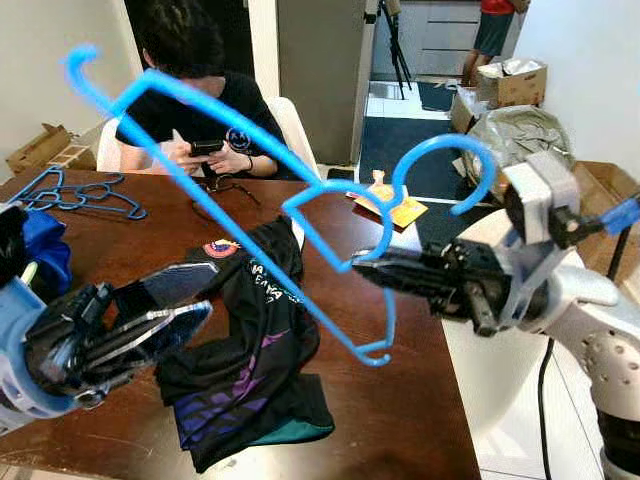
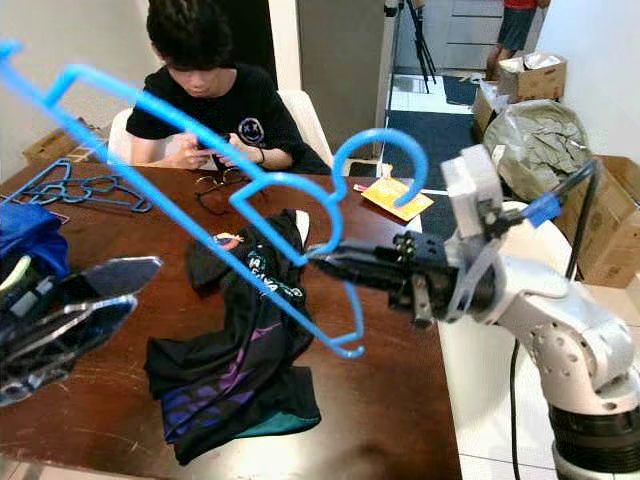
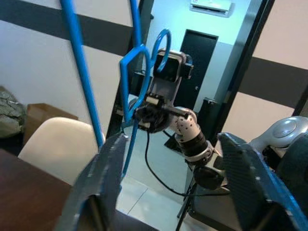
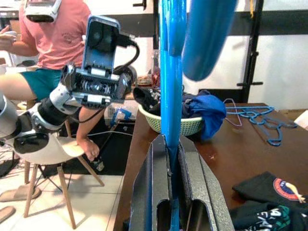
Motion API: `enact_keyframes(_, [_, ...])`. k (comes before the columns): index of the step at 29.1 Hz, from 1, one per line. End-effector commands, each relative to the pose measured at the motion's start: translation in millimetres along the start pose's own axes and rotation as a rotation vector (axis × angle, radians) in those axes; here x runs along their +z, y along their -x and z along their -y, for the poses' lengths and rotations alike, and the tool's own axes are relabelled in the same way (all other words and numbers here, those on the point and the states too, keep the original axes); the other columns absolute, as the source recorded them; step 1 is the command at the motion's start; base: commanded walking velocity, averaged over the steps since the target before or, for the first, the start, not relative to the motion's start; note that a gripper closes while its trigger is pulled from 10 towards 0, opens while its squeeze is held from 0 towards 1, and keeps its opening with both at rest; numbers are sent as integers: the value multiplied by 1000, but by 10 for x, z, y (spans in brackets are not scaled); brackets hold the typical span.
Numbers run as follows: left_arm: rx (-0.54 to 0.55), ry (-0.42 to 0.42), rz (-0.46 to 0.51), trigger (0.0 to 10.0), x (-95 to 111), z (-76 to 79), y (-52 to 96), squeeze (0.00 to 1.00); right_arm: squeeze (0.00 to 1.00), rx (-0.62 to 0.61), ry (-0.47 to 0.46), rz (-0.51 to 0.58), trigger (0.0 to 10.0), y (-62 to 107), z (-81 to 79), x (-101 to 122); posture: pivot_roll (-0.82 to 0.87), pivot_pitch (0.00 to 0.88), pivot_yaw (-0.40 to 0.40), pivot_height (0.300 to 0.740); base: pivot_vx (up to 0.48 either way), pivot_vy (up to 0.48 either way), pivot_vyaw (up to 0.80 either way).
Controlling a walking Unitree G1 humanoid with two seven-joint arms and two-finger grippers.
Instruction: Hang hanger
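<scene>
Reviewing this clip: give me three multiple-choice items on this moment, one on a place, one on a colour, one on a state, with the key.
1. Where does the black T-shirt lie?
A. on the brown table
B. on the floor
C. in a basket

2. What colour is the raised hanger?
A. white
B. blue
C. red

3. How is the right gripper?
A. open, empty
B. shut on the hanger
C. resting on the table

Key: 1 A, it lies crumpled on the tabletop; 2 B, its plastic is bright blue; 3 B, the right wrist view shows the fingers pinching the blue bar.
</scene>
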State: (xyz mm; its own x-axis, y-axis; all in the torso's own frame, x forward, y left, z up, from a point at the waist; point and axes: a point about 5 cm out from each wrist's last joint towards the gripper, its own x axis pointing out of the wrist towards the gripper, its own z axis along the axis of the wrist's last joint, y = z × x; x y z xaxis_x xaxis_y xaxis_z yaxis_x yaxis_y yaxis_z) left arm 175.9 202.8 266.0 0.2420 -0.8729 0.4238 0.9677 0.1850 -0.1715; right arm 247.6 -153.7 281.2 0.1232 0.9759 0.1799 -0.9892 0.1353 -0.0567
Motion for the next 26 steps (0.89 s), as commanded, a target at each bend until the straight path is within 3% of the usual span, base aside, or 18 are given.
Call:
enact_keyframes(1, [24,-8,-16,10000,-8,-10,47,1000,0,21,24,17,10000,13,-25,81,78,0,10,735,0,0,0])
enact_keyframes(7, [127,-67,-18,10000,96,-65,208,1000,0,62,29,87,10000,56,-99,191,80,0,10,735,0,0,0])
enact_keyframes(14, [171,-118,-14,10000,189,-83,286,1000,0,75,34,71,10000,58,-123,191,78,0,11,735,0,0,0])
enact_keyframes(15, [169,-137,-16,10000,211,-91,278,0,0,86,28,43,10000,24,-133,146,75,0,9,735,0,0,0])
enact_keyframes(18, [164,-148,-18,10000,221,-96,267,0,0,94,22,25,10000,0,-140,113,75,0,9,735,0,0,0])
enact_keyframes(20, [119,-154,-19,10000,209,-102,178,0,0,114,6,-60,10000,-96,-166,-34,75,0,7,735,0,0,0])
enact_keyframes(26, [59,-136,-8,10000,173,-96,66,0,0,127,0,-122,10000,-146,-194,-141,71,0,9,735,0,0,0])
